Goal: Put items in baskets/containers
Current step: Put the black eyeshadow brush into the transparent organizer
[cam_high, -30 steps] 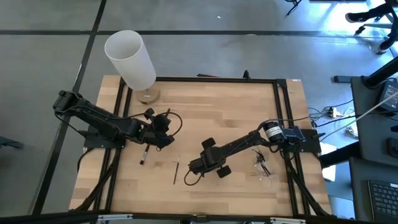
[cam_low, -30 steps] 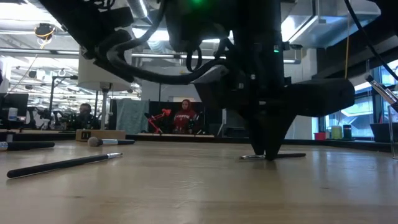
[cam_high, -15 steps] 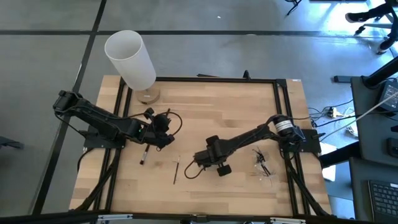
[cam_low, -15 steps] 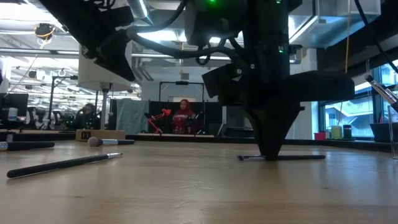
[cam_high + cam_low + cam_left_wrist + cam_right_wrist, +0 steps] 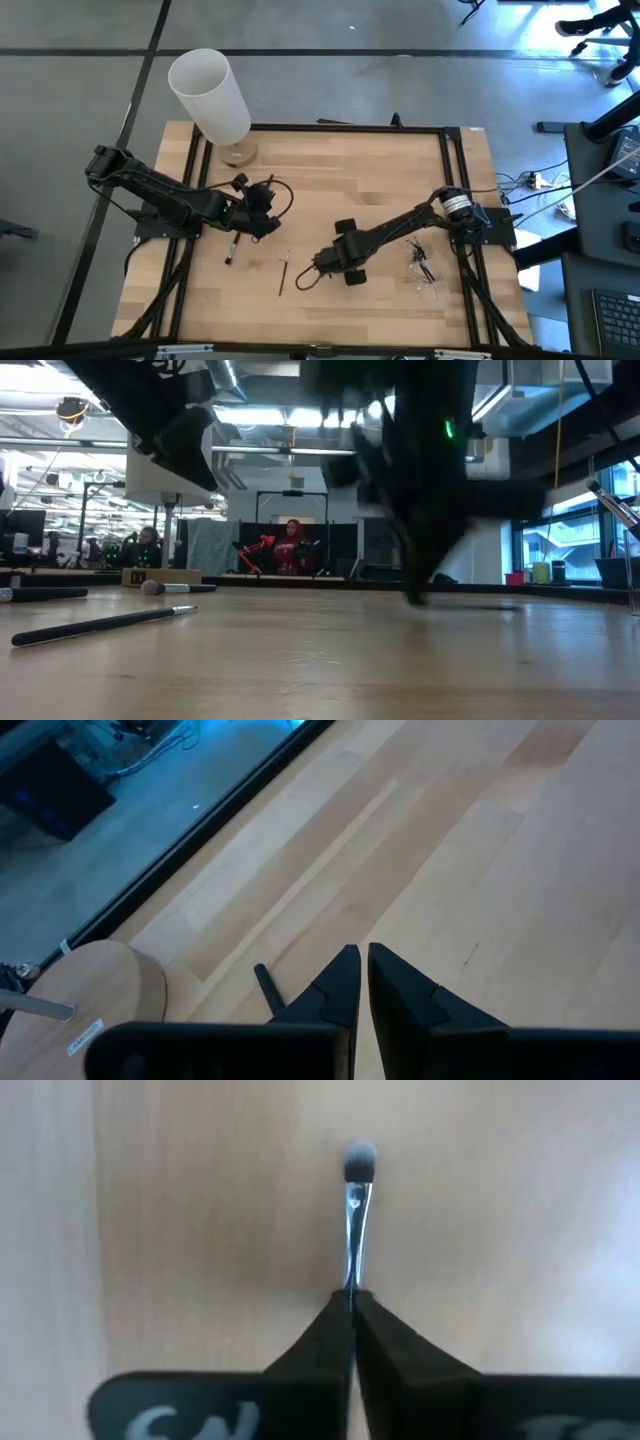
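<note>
My right gripper (image 5: pixel 318 266) is low over the table's middle, shut on a thin brush with a silver ferrule and a grey tip (image 5: pixel 358 1162). My left gripper (image 5: pixel 266 222) hovers left of centre, shut and empty, and a dark brush handle (image 5: pixel 266 992) lies beside its fingers. Two more brushes lie flat on the wood: one dark with a pale end (image 5: pixel 231 251) and one thin (image 5: pixel 283 275). The clear container (image 5: pixel 427 268), holding several dark brushes, stands near the right arm's base. My right gripper pinches the brush's handle (image 5: pixel 350 1285) just behind the ferrule, between the free ends of its two fingers. The fingers point down across the brush, and its tip sticks out ahead of them. I cannot tell whether the brush is clear of the table.
A tall white cylinder on a round wooden base (image 5: pixel 212 95) stands at the far left corner. In the low view, brushes (image 5: pixel 100 623) lie in the foreground and people sit in the room behind. Bare wood lies between the right gripper and the container.
My right gripper has shifted a little toward the table's right edge, closing and staying low at the table top. It is blurred with motion in the low view.
</note>
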`<state>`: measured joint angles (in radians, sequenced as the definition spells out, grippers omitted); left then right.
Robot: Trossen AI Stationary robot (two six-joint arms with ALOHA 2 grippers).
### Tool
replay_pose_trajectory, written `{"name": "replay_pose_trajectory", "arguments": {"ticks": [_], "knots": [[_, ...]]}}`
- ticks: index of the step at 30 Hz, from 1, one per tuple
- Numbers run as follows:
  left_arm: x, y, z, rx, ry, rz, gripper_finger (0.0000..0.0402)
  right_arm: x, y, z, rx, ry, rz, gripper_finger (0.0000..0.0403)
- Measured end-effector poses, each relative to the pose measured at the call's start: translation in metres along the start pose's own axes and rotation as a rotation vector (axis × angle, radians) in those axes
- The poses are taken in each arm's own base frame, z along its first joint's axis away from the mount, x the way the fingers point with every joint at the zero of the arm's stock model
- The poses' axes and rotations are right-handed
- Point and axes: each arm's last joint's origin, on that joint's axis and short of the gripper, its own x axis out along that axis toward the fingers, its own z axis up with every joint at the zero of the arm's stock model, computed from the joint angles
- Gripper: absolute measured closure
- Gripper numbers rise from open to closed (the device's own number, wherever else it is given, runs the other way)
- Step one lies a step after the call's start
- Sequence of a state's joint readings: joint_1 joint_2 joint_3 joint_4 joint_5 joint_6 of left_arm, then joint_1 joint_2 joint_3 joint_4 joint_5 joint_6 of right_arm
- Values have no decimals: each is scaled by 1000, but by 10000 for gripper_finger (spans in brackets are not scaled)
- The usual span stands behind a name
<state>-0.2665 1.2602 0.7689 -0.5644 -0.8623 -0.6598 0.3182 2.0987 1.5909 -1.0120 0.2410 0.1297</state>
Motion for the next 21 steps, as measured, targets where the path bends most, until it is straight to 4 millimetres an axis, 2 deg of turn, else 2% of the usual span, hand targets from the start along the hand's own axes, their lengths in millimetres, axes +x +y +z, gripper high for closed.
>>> {"name": "replay_pose_trajectory", "arguments": {"ticks": [2, 5, 10, 12, 15, 19, 21], "knots": [[0, 0, 0, 0, 12, -15, 382, -29, -6, -8, 53, -88, -53, 389], [0, -1, -1, 1, 24, -30, 382, -73, -14, -30, 139, -205, -106, 390], [0, -1, -1, -1, 30, -39, 382, -128, -22, -85, 324, -349, -66, 398], [0, -1, -1, -5, 29, -37, 382, -142, -25, -109, 402, -408, -39, 393], [0, -2, 1, -23, 9, -36, 382, -140, -24, -130, 462, -473, -1, 390], [0, -4, 6, -42, -39, -33, 382, -109, -5, -129, 377, -563, 114, 389], [0, -6, 8, -36, -61, -45, 382, -93, 4, -123, 311, -618, 163, 383]]}}
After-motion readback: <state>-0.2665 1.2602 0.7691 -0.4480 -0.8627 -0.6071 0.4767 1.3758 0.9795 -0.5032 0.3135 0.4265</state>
